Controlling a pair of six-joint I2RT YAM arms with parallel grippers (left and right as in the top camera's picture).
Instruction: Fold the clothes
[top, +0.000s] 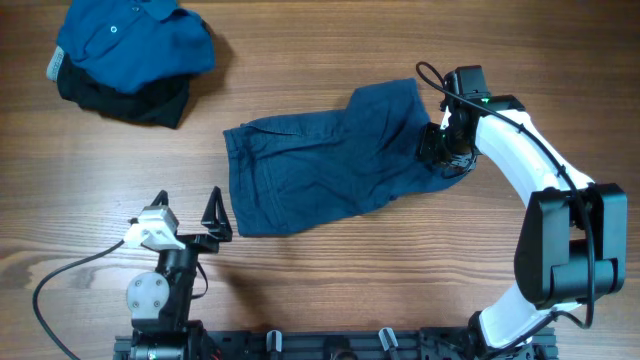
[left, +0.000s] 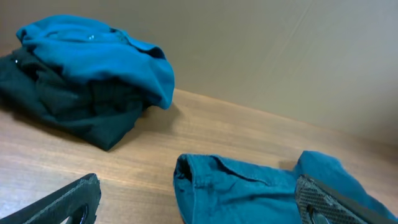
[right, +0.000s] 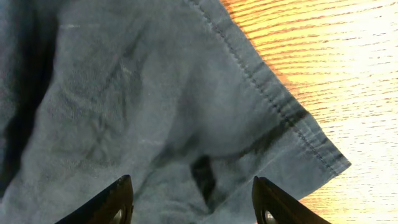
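Navy shorts (top: 310, 170) beneath parted right end effector (top: 445, 150); left end effector (top: 187, 200) parted too; blue shirt (top: 130, 45) well apart.

Our left gripper (top: 187, 207): moving, raised near us, jaws spread fully wide. Our right gripper (right: 196, 202): extended forward, pointing downward, jaws parted, seemingly clamping nothing.

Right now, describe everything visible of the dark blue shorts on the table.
The shorts are dark navy, wrinkled woven-looking cloth with stitched hems, lying spread out flat on the wooden table, one leg angled toward the far right. The right gripper sits open over that leg's hem; whether it touches is unclear. Nothing else touches them.
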